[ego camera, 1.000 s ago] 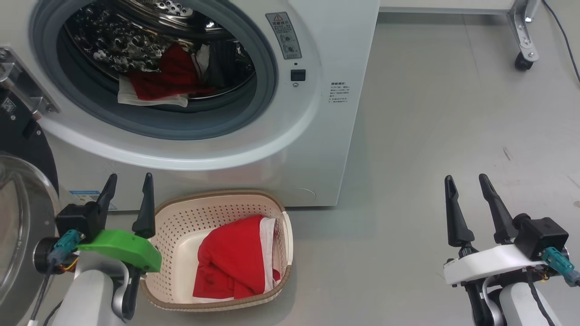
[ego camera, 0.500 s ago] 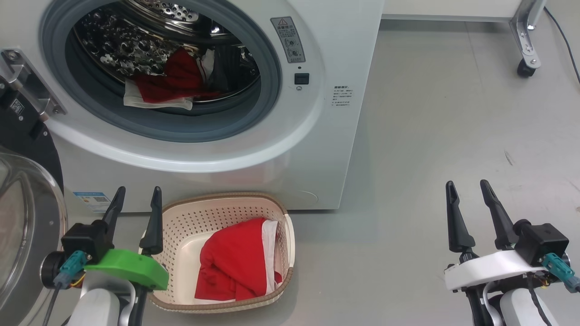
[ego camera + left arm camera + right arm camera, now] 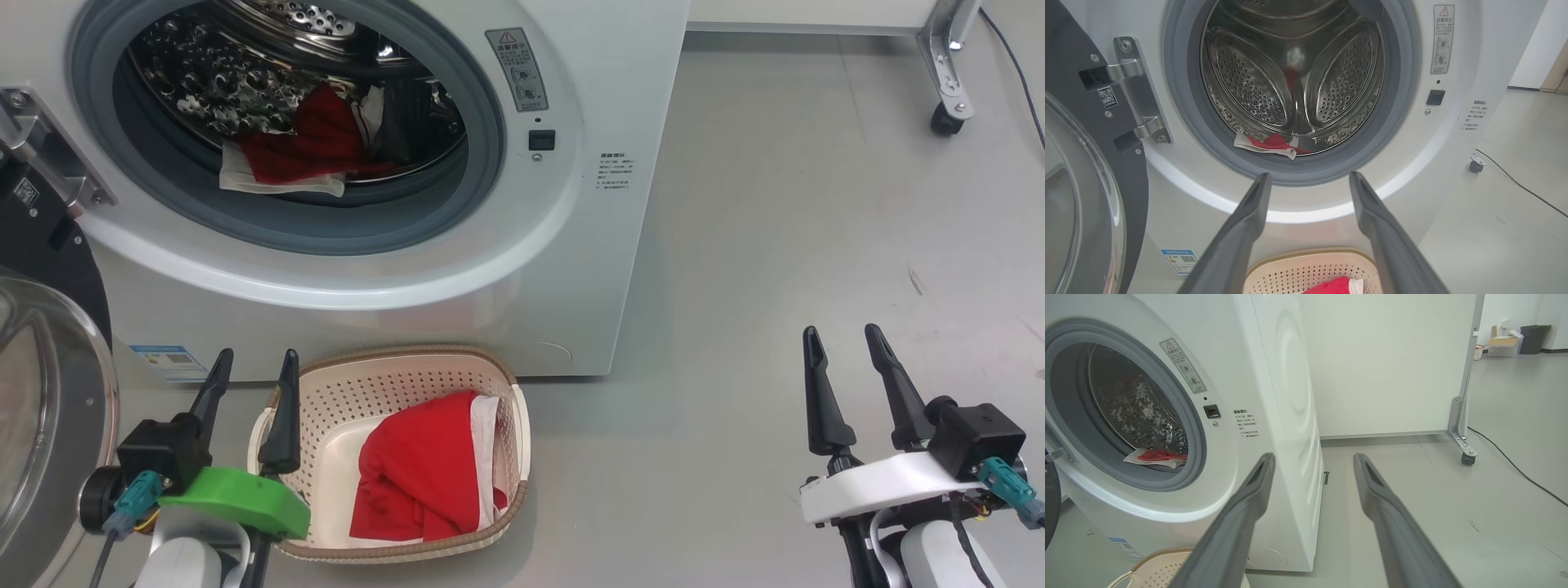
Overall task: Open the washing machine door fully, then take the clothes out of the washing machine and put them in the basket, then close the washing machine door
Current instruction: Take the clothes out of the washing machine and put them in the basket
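- Claws first: my left claw is spread wide and holds nothing. My right claw is spread wide and empty too.
- My left claw has slid a little lower in my head's view since a second ago. One finger now crosses the left edge of the basket. My head moved a bit too, so some of that slide is just the camera.
- My right claw has hardly moved. It hangs over the bare floor, well apart from everything.
- One of the red clothes lies in the basket, same as before.
- More red clothes still lie at the front of the drum of the washing machine. They have not moved.
- The washing machine door stands open on my left.
- So I think the job is about half done. Next I must reach into the drum for the red piece, then shut the door.
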Available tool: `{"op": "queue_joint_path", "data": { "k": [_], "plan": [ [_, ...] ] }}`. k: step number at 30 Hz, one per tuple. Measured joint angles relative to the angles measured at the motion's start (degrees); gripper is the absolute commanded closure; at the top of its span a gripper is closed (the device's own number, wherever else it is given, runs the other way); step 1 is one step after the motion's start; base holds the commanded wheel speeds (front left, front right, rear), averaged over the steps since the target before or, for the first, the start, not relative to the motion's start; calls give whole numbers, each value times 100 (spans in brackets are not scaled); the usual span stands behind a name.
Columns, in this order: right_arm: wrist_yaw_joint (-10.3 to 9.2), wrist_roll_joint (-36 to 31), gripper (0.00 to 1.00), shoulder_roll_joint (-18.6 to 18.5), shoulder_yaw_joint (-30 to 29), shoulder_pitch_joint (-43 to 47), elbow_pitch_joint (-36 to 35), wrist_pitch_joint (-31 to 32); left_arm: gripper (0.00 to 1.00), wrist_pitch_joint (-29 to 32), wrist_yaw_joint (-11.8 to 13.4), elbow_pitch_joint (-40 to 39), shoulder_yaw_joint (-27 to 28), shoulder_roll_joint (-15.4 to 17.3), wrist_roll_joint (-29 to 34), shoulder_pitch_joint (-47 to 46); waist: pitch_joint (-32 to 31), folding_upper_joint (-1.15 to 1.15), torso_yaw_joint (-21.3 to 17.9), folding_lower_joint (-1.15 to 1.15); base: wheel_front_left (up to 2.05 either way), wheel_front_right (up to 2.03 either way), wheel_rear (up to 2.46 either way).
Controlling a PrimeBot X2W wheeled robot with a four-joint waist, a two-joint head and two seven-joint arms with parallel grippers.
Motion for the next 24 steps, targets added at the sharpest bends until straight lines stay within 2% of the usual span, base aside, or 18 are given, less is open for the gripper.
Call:
{"op": "queue_joint_path", "data": {
  "k": [24],
  "plan": [
    [0, 0, 0, 2, 11, 0, -31, 0, 0, 0, 0, -211, 31, -60, 125, 189, 70, 0, -68, 0, 0, 0, 0]
  ]
}}
